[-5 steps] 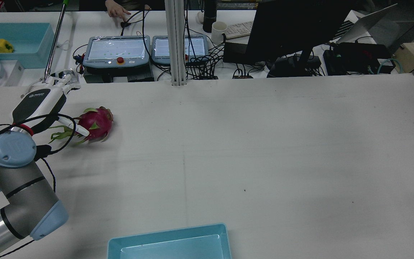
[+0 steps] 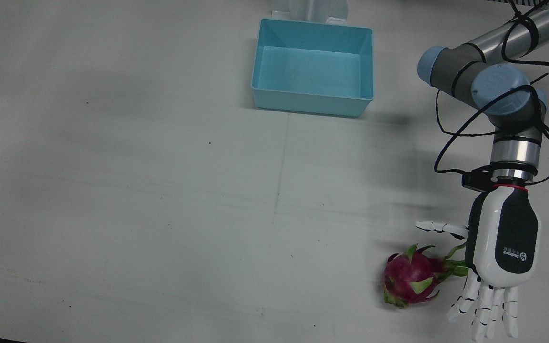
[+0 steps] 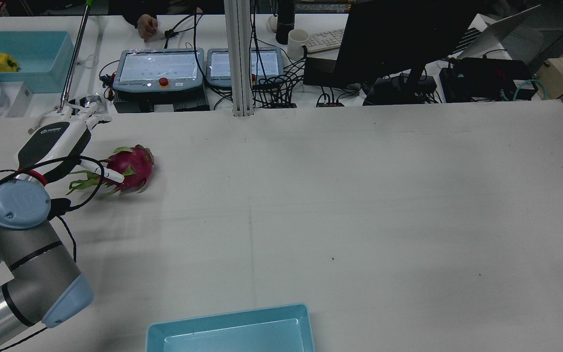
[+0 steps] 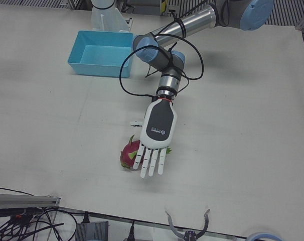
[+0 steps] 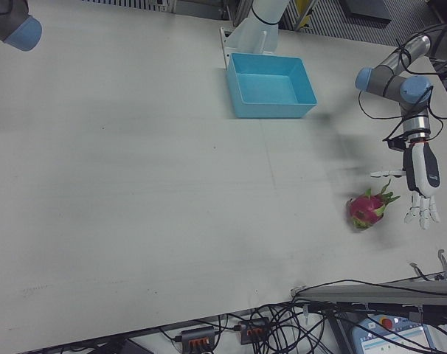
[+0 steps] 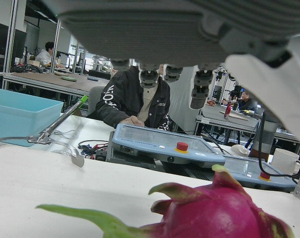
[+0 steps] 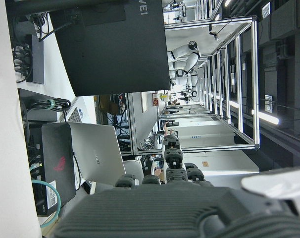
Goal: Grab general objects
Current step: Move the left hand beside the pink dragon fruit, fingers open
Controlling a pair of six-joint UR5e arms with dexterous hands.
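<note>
The worktop (image 2: pixel 160 190) fills the front view, pale and mostly bare. At top centre of that view sits a blue bin (image 2: pixel 312 66), empty, well apart from the action. The left arm (image 2: pixel 503 95) comes in from the upper right corner and bends down to the lower right, where the left hand (image 2: pixel 498 257) hangs palm down with its fingers (image 2: pixel 489 309) spread and straight and one digit stuck out sideways toward frame left; it holds nothing. The dragon fruit (image 2: pixel 410 281) lies on the worktop at lower right, just beside the hand on its frame-left side. Its long axis runs roughly across the frame, green leafy end pointing at the palm edge and reaching under it, round red end pointing away. Whether leaf and hand touch cannot be told. In the left hand view the fruit (image 6: pixel 214 213) sits low and right, below the fingers, so the hand is probably above and offset from it. The right hand shows only in its own camera, as a dark blurred mass (image 7: pixel 165 208) at bottom; its posture cannot be told. The left hand is plainly nearer, and nothing stands between it and the fruit.
</note>
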